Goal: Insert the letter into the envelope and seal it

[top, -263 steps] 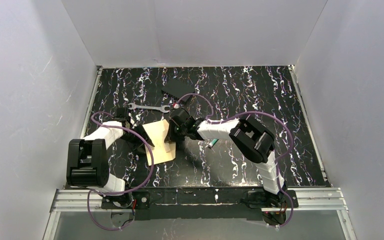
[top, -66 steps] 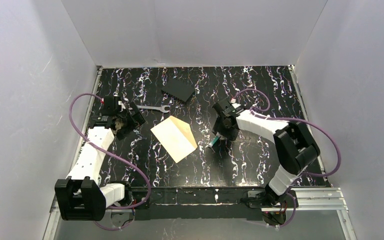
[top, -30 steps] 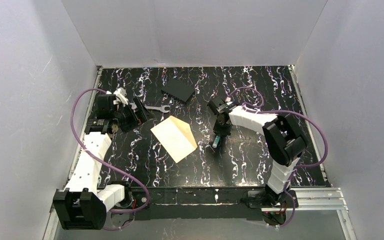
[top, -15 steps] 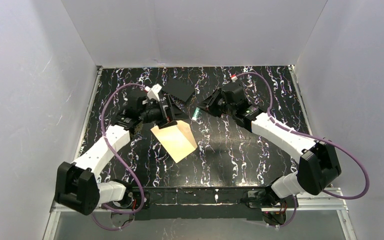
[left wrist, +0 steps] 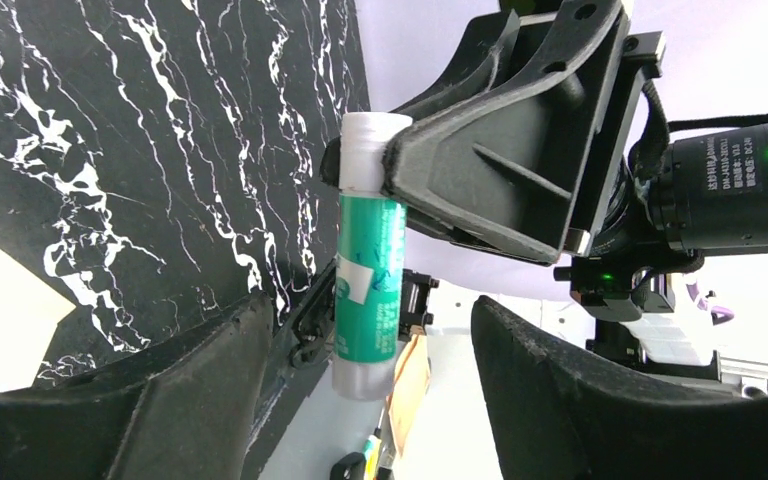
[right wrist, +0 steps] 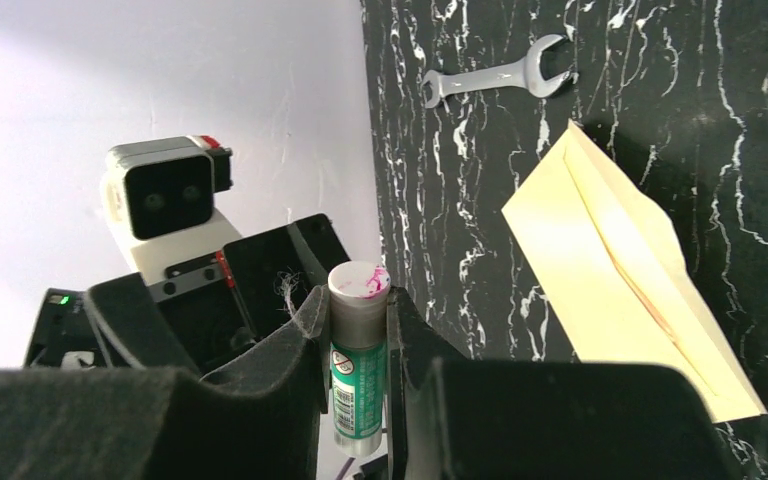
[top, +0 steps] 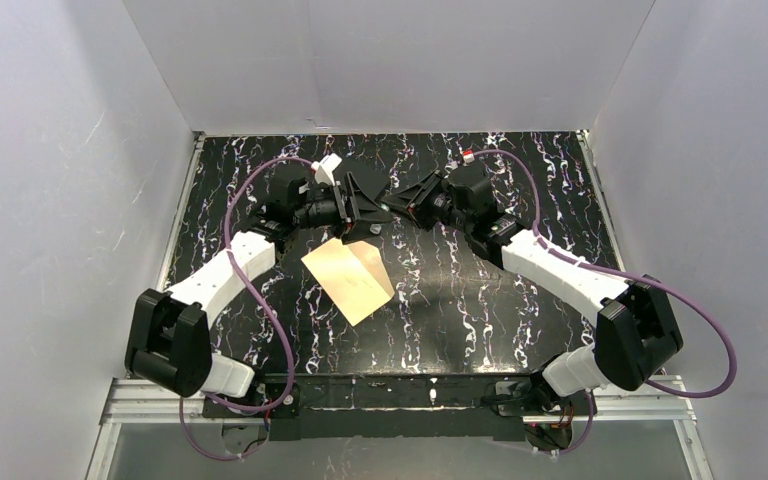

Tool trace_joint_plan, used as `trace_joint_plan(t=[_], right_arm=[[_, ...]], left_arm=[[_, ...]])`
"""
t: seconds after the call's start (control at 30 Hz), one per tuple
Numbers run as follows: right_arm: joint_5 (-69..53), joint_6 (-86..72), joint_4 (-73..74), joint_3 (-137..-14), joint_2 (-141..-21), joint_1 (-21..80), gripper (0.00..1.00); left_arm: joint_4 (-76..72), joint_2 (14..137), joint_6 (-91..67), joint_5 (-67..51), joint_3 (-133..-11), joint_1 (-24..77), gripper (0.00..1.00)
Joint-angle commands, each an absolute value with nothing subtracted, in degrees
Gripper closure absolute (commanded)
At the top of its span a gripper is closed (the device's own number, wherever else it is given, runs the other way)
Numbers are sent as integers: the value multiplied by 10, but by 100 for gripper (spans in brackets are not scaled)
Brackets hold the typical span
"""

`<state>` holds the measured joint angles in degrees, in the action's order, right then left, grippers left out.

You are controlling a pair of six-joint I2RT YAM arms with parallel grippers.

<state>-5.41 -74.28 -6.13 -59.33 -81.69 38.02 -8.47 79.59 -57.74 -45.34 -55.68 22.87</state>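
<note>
The cream envelope lies flat on the black marbled table, left of centre; it also shows in the right wrist view with a fold line along its far side. No separate tan letter shows. My right gripper is shut on a green glue stick with a white cap, held in the air beyond the envelope's far end. My left gripper is open and faces it. In the left wrist view the glue stick hangs between my left fingers, apart from them.
A black flat square lies at the back of the table, partly behind the grippers. A silver wrench lies beyond the envelope in the right wrist view. White walls stand on three sides.
My right gripper took the glue stick off the table and raised it toward the centre back. My left arm swung in from the left to meet it. The envelope has shifted slightly right and turned.
</note>
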Motion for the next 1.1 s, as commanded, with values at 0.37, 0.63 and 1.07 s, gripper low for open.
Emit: trace_joint_plan(t=[0.37,0.63,1.07], right_arm=[[-82,-677,-78,-597,-780,385,77],[-155,-544,77,-684,-769,381,26],[-224,-554,74,-693,-774,382,48]], left_arm=[[-108,828,-534,-569,-591,230,100],[-36,778,-330,-615,-599,229,100],[105,761,-142,-592,-656,232,100]])
